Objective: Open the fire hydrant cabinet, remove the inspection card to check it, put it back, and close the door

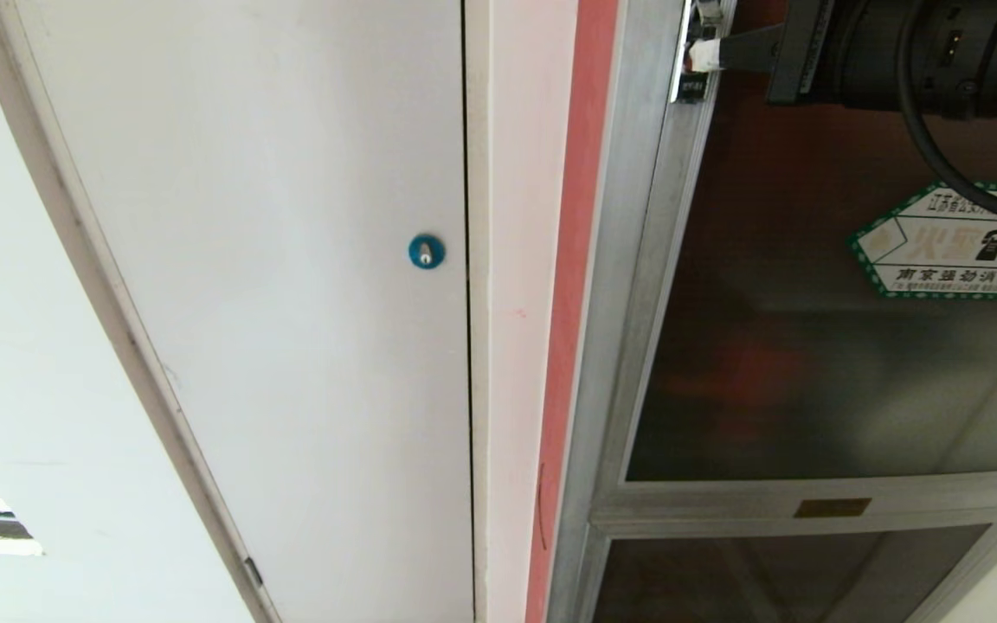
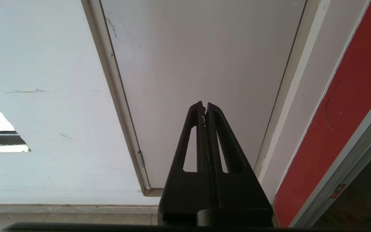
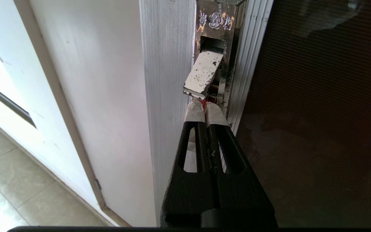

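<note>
Head view: a pale wall carries a plain white door point(image 1: 291, 285) with a small round blue lock point(image 1: 426, 251) near its right edge. Right of it run a white jamb and a red painted strip point(image 1: 572, 285), then the brushed silver frame of the fire hydrant cabinet point(image 1: 637, 285). The door point(image 1: 810, 363) of the cabinet is a large dark tinted glass panel, closed in its frame, with dim red showing through it. A green-bordered hexagonal sticker point(image 1: 953, 242) with a telephone icon sits at the panel's right edge. Below a silver crossbar with a small brass plate point(image 1: 832, 508) lies a shorter dark panel point(image 1: 775, 575). At the panel's top left corner the right gripper point(image 1: 706, 54), white-tipped, reaches the frame, with its black arm and a black cable behind it.

Left wrist view: the left gripper point(image 2: 204, 108) hangs before the white door, touching nothing, its black slotted fingers pressed together with nothing between them. Grey floor tiles point(image 2: 60, 219) meet the wall's foot, and the red strip and silver frame stand alongside.

Right wrist view: the right gripper point(image 3: 204, 108) has its taped tips closed together, right at a small red latch point(image 3: 204, 102) set in the door's frame edge. Just beyond, a worn white metal tab point(image 3: 203, 74) juts tilted from a slot in a shiny silver plate point(image 3: 216, 22) stamped with characters. The aluminium is finely ribbed; the glass shows a fine dotted mesh.
</note>
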Controlling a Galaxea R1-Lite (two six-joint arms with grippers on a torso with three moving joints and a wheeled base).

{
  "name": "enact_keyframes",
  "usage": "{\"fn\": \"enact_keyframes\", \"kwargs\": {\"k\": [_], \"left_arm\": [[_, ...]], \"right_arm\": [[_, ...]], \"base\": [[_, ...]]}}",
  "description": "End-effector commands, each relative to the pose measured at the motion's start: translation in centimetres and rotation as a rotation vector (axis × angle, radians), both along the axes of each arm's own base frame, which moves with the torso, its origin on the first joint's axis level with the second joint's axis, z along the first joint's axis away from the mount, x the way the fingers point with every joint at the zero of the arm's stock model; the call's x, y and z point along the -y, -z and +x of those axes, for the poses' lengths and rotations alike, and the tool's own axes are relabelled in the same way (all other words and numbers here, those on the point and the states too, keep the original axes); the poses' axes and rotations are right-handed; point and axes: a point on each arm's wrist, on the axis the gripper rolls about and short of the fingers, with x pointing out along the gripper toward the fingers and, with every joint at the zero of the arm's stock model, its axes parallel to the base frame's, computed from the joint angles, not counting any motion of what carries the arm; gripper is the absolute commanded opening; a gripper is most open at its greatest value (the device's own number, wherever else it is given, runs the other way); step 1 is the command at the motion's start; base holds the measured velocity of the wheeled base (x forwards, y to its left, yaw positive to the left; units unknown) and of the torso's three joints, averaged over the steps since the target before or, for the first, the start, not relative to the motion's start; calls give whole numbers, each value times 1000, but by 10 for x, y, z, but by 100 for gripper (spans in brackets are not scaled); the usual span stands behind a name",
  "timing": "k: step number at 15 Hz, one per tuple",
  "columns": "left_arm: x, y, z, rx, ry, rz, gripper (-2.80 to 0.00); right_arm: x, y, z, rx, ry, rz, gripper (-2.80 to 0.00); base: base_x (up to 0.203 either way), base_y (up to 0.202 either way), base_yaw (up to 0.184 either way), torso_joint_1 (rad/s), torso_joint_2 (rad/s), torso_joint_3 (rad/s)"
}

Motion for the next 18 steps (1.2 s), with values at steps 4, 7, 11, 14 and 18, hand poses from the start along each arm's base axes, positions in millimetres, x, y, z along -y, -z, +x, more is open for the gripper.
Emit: {"fn": "enact_keyframes", "kwargs": {"k": [4, 7, 11, 14, 18], "left_arm": [[0, 0, 0, -3, 1, 0, -280], [0, 0, 0, -3, 1, -2, -280], [0, 0, 0, -3, 0, 0, -280], [0, 0, 0, -3, -1, 0, -280], [0, 1, 0, -3, 1, 0, -280]], "right_arm": [[3, -2, -4, 5, 3, 1, -280], [0, -2, -22, 0, -36, -1, -280], [-10, 9, -56, -29, -69, -8, -280], [-25, 22, -75, 8, -16, 26, -280], [-48, 36, -90, 100, 125, 136, -280]], "base": [[0, 0, 0, 0, 0, 0], [0, 0, 0, 0, 0, 0], [0, 0, 0, 0, 0, 0], [0, 0, 0, 0, 0, 0], [0, 0, 0, 0, 0, 0]]}}
